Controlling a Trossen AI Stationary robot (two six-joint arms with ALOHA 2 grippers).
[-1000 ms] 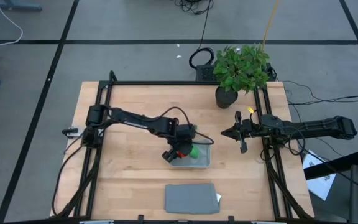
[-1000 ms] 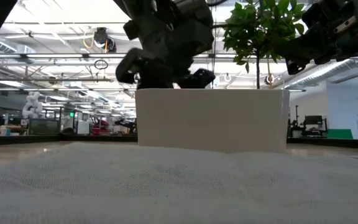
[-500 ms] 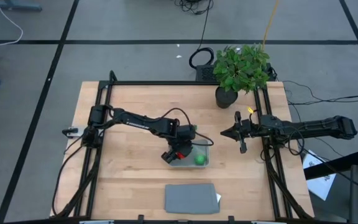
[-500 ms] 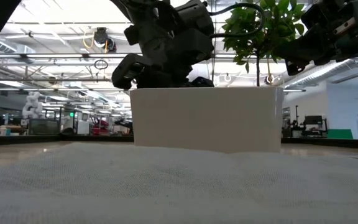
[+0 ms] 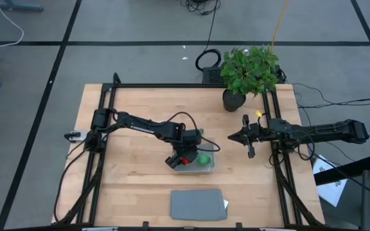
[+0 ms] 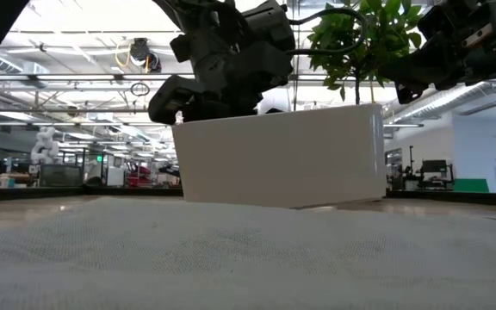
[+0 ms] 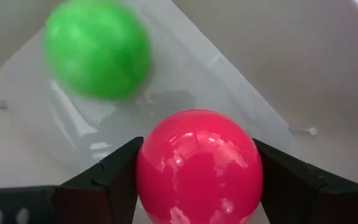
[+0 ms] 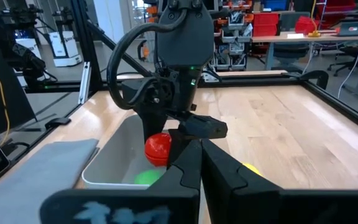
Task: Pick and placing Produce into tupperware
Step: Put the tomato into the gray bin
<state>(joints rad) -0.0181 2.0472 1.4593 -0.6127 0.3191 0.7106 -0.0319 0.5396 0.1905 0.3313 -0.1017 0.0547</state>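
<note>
Place: a large robotics lab or industrial workshop hall.
Floor: grey concrete marked with black tape lines (image 5: 63, 43), across the top of the high view.
Workstation: a wooden table (image 5: 146, 106) edged by a black metal frame (image 5: 172, 85), centre of the high view.
Cables: loose leads and a coiled cable (image 5: 208, 61) on the floor, upper middle.
Ceiling: exposed trusses and bright lights (image 6: 84, 77), upper left of the low view.
Background: workbenches with red bins (image 8: 272, 23), upper right of the right wrist view.
</note>
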